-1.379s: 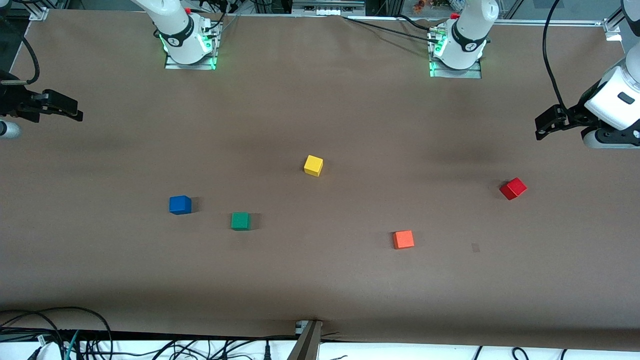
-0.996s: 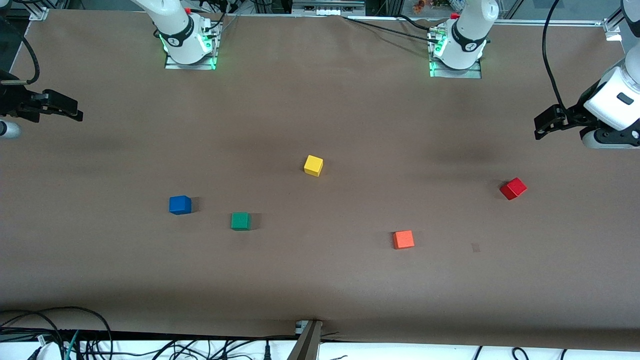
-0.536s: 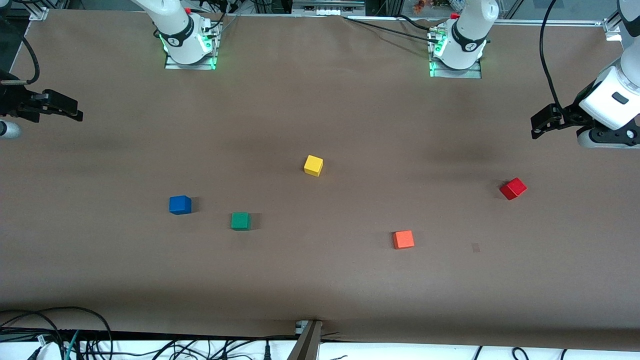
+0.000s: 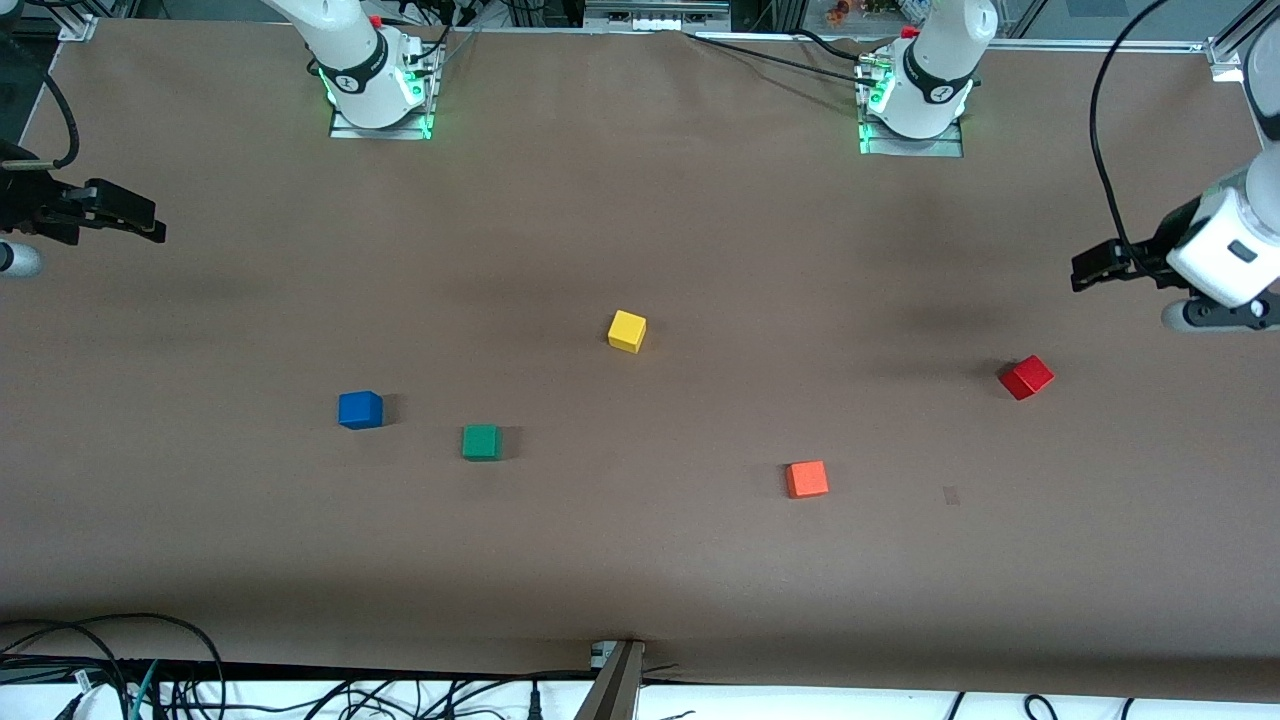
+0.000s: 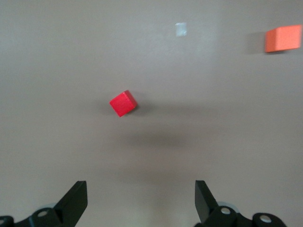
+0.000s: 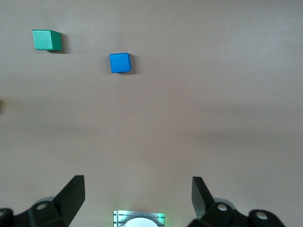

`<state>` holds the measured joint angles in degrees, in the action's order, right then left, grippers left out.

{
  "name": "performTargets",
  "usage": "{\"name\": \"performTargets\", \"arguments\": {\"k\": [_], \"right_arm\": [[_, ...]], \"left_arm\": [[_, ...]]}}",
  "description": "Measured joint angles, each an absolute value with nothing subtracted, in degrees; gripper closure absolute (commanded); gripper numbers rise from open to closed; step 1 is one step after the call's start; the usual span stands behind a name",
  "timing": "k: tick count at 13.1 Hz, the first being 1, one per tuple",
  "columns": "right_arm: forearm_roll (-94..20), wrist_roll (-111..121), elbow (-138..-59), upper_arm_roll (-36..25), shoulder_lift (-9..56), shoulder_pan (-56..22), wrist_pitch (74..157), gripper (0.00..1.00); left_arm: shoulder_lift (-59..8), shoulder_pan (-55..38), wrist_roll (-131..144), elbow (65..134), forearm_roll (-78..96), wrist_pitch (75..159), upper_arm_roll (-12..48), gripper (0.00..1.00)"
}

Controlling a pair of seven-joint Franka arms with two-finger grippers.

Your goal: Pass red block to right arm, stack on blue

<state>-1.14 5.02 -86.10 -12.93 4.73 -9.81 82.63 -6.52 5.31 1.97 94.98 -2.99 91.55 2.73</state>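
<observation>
At the right arm's end of the desk (image 4: 640, 200) the right gripper (image 4: 130, 222) hangs above the bare surface, its two black fingers spread wide apart with nothing between them, as its wrist view shows; this arm waits. The blue cube (image 4: 360, 410) sits on the desk toward that same end, with the green cube (image 4: 481, 442) just beside it and a little nearer the front camera; the yellow cube (image 4: 627, 331) lies about mid-desk, farther from the camera; the orange cube (image 4: 807, 479) lies nearer the camera, toward the left arm's end. The red block (image 4: 1026, 377) rests flat on the desk at the left arm's end, turned corner-on, well apart from every other cube; the left gripper (image 4: 1095, 266) hovers over the desk close by, fingers wide apart and empty. The relation that matters: the red block lies nearer the front camera than the spot beneath the left gripper, ahead of its fingers in the left wrist view (image 5: 123, 103); the left arm is plainly the nearer one; a cube has no long axis, but its rotated faces probably call for a wrist turn. No readable labels or writing appear.
</observation>
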Motion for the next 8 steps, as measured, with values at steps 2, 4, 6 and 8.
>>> {"name": "performTargets", "arguments": {"k": [2, 4, 6, 8], "right_arm": [[-1.1, 5.0, -86.1, -12.9, 4.7, -9.8, 82.6, 0.0], [-1.1, 5.0, -86.1, -12.9, 4.7, -9.8, 82.6, 0.0], [-1.1, 5.0, -86.1, -13.0, 4.7, -9.8, 82.6, 0.0], [-1.1, 5.0, -86.1, -13.0, 4.7, -9.8, 82.6, 0.0]], "left_arm": [[-10.0, 7.5, 3.7, 95.1, -2.7, 92.8, 2.7, 0.0], [-13.3, 10.2, 4.7, 96.0, -1.4, 95.7, 2.5, 0.0], [-15.5, 13.2, 5.2, 99.6, -0.2, 103.2, 2.4, 0.0], [-16.3, 14.9, 5.4, 104.3, 0.6, 111.4, 2.4, 0.0]]}}
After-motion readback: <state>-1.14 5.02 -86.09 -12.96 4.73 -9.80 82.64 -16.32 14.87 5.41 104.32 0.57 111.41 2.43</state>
